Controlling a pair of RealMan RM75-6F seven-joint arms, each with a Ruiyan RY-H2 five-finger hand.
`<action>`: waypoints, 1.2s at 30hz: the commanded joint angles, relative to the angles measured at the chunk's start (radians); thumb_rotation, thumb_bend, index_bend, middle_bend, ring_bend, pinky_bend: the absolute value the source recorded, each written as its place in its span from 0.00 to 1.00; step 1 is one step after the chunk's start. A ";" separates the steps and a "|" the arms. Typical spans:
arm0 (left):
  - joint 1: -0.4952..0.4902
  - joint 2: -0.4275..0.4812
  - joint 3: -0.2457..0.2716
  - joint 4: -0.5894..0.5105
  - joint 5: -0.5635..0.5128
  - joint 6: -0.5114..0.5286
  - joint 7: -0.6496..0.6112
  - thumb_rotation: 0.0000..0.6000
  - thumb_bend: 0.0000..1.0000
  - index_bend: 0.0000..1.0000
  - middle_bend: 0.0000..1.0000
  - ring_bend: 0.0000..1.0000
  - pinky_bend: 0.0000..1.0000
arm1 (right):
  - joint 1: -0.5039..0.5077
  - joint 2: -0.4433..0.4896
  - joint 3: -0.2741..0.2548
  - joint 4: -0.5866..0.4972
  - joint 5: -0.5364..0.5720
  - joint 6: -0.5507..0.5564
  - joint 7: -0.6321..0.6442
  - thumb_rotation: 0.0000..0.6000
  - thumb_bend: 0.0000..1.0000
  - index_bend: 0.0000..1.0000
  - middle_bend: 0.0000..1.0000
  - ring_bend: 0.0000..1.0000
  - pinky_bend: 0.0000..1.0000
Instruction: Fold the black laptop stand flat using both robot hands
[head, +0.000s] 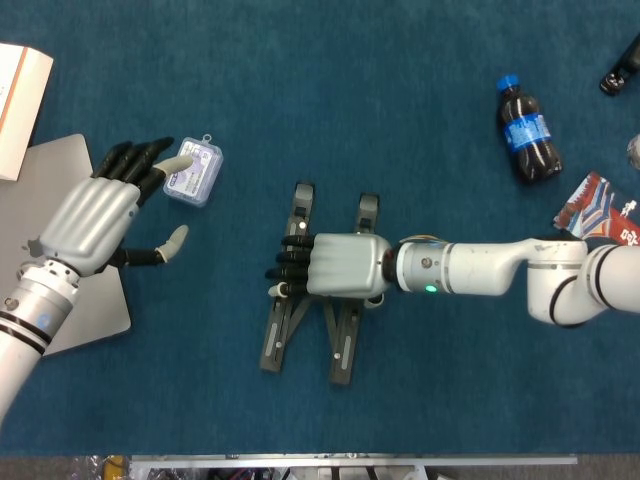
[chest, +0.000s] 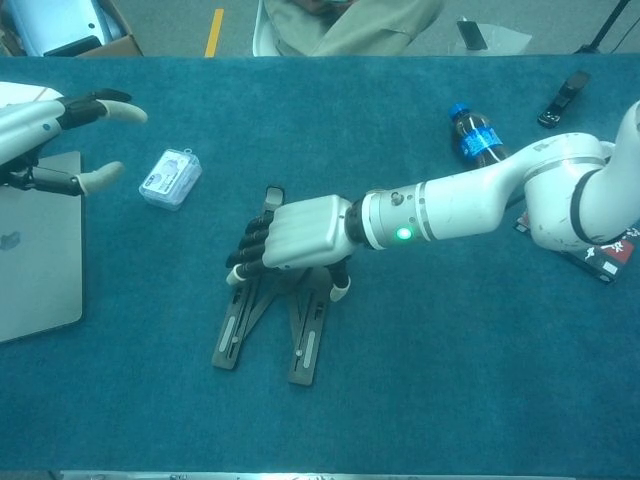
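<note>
Right hand (head: 335, 267) lay palm-down on the laptop stand (head: 345, 345), fingers curled over its left rail, apparently to squeeze it shut; left hand (head: 95, 215), fingers spread, held nothing.

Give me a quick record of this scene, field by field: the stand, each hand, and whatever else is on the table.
stand: black laptop stand lies on the blue table, its two rails splayed, not yet folded together
right hand: right hand lies palm down across the stand's middle
left hand: left hand empty, fingers apart, above the laptop's edge
near left hand: small clear case
left edge: silver laptop
far right: cola bottle lying on its side
</note>
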 joint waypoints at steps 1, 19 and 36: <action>0.003 0.000 -0.002 0.001 0.002 0.001 -0.004 0.46 0.38 0.11 0.00 0.00 0.00 | 0.009 -0.010 -0.003 0.008 0.002 -0.006 0.008 1.00 0.00 0.00 0.00 0.00 0.00; 0.016 0.000 -0.017 0.012 0.006 -0.010 -0.023 0.46 0.38 0.11 0.00 0.00 0.00 | 0.039 -0.043 -0.032 0.052 0.013 0.000 0.050 1.00 0.00 0.00 0.00 0.00 0.00; 0.020 0.000 -0.025 0.016 0.013 -0.023 -0.038 0.46 0.38 0.11 0.00 0.00 0.00 | 0.034 -0.052 -0.037 0.059 0.032 0.017 0.044 1.00 0.00 0.00 0.15 0.00 0.00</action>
